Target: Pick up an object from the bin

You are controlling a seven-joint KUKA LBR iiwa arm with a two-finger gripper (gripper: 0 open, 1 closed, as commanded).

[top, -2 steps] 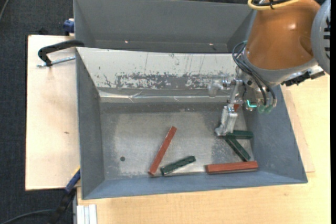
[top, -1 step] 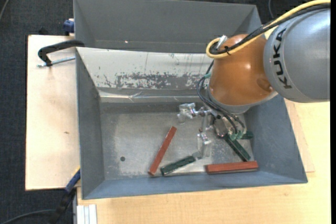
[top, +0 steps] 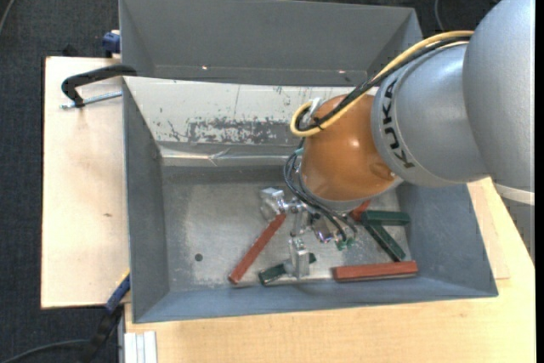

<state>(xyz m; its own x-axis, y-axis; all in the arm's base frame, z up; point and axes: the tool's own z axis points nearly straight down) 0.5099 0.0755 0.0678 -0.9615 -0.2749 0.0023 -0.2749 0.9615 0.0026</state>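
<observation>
Hanging low by the bin's (top: 141, 208) front wall, the gripper (top: 298, 256) sits over a small dark green block (top: 274, 274) beside a red-brown stick (top: 255, 252) (jaw state: cannot tell). The floor to the left lies open. The arm (top: 425, 123) bears black lettering.

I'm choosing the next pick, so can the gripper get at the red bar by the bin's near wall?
Probably yes. The red bar lies flat with nothing on it, close beside the gripper. The near wall alongside may crowd the grasp.

In the grey bin (top: 183, 225) lie a slanted red-brown stick (top: 257, 249), a level red-brown bar (top: 375, 271) and dark green pieces (top: 389, 239).
</observation>
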